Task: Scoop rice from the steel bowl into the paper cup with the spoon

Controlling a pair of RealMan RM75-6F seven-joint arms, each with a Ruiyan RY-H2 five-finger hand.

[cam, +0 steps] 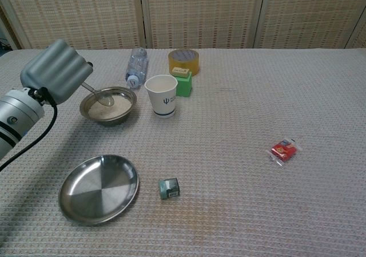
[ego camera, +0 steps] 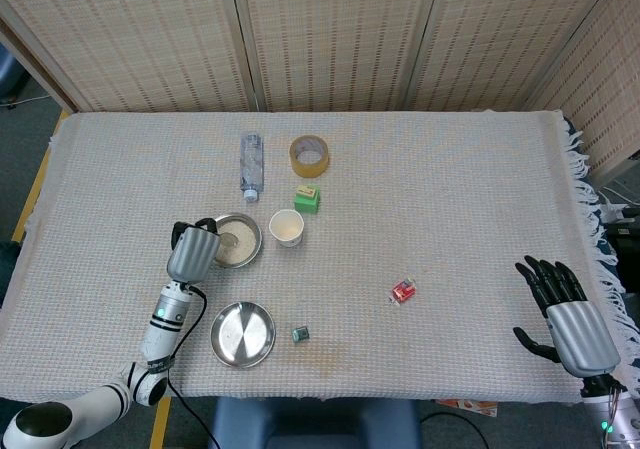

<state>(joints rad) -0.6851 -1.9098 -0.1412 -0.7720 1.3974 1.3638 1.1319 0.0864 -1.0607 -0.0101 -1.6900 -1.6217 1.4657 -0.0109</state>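
— Gripping the spoon [cam: 98,94], that left hand [cam: 56,71]?
— Yes, its tip hovers above the rice in the steel bowl [cam: 108,106] (paper cup [cam: 161,95] just beside). Right hand [ego camera: 572,319] lies idle, fingers spread.

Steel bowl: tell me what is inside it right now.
The steel bowl holds rice, with the spoon above it, held by the left hand. Rice covers the bowl's bottom.
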